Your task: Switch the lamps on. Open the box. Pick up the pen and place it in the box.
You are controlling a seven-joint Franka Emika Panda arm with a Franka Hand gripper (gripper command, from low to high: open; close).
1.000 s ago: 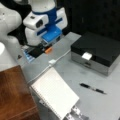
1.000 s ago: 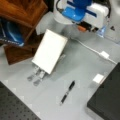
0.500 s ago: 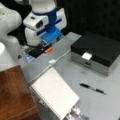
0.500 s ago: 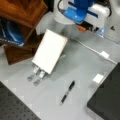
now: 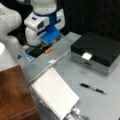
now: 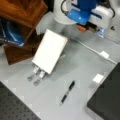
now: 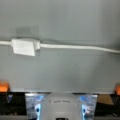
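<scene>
The box [image 5: 96, 48] stands shut at a front view's right, black lid down and white latch [image 5: 86, 56] at its front; only its corner [image 6: 107, 100] shows in a front view. The pen [image 5: 93, 88] lies flat on the grey table in front of the box, and it shows in both front views [image 6: 67, 92]. A pale lampshade [image 5: 5, 58] is partly seen at the left edge. My gripper [image 5: 47, 41] hangs over the table's far edge, well away from pen and box. Its fingers show in the wrist view.
A white cable with a small switch block [image 7: 23, 46] runs across the table below the wrist, also seen in both front views [image 5: 52, 62] [image 6: 104, 54]. A white spiral notebook [image 5: 55, 95] leans by the brown wooden cabinet [image 5: 15, 95].
</scene>
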